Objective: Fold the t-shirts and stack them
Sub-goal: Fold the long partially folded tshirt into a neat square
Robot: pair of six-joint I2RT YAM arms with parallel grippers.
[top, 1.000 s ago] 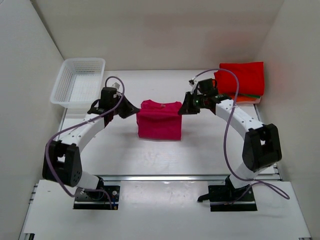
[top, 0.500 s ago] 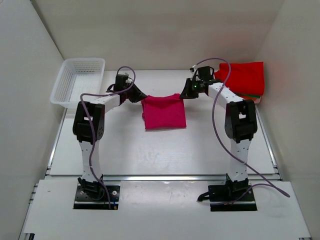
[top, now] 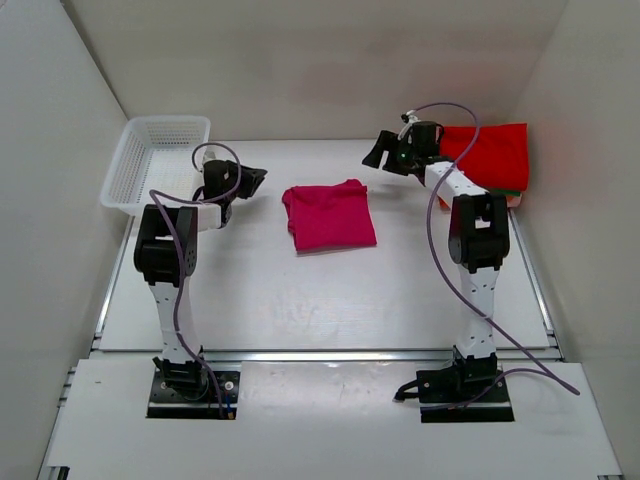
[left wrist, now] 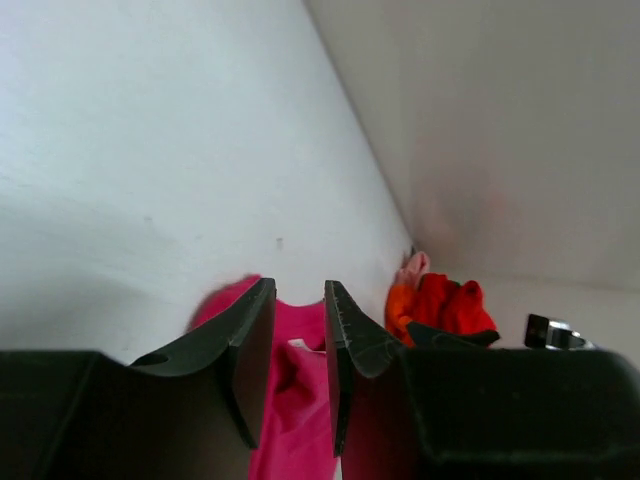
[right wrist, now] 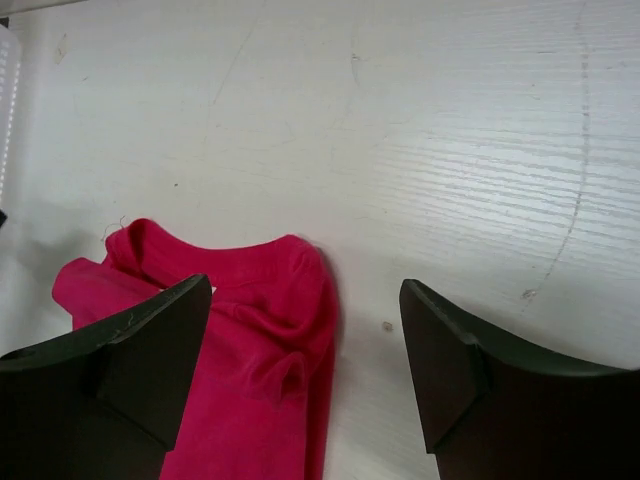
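A magenta-pink t-shirt (top: pixel 329 215) lies folded mid-tabletop. A red t-shirt (top: pixel 492 152) tops a folded pile at the far right corner.

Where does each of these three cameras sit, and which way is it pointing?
Top external: above and behind the arms, looking down on the table; both whole arms show, left gripper and right gripper.
Left wrist: on the left arm, looking low across the table past its own fingers toward the red t-shirt.
Right wrist: on the right arm, looking down at the table between its spread fingers.
Shared: all three see the pink t-shirt.
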